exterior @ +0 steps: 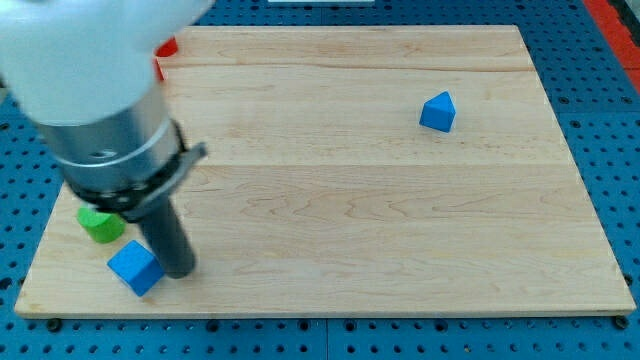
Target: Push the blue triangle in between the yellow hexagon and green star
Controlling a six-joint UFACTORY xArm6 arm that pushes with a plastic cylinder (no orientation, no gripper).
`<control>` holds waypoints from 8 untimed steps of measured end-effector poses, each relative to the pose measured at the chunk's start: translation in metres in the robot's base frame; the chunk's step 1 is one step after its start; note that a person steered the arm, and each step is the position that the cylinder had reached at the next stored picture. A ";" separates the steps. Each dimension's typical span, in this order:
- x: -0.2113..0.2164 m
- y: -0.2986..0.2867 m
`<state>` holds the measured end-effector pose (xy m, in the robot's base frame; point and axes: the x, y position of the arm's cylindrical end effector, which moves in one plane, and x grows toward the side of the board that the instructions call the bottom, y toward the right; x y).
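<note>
Your arm comes in from the view's top left, a big blurred white body narrowing to a grey collar and then the straight dark rod, which stands almost upright over the bottom-left part of the bench (330, 200). The tool here is only that rod: it has nothing to spread or pinch, so my tip (178, 271) is simply set down on the wood. It sits just to the view's right of a blue cube (134, 267), touching it or very nearly so; you cannot tell which from this angle.

Just above and to the left of the cube, a green block (101, 224) lies partly tucked behind the collar, so its shape is unclear.

At the top-left edge, a red block (165, 49) peeks out from behind the arm's white body, mostly hidden.

The blue triangle (437, 111) you are after lies well apart from all this, in the upper right of the bench, alone on the bare wood.
</note>
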<state>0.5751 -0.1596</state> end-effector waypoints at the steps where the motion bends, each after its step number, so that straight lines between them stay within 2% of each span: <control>1: 0.000 -0.033; 2: 0.000 -0.033; 3: -0.024 0.074; 5: -0.092 0.330; 7: -0.222 0.378; 8: -0.207 0.308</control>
<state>0.3685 0.1482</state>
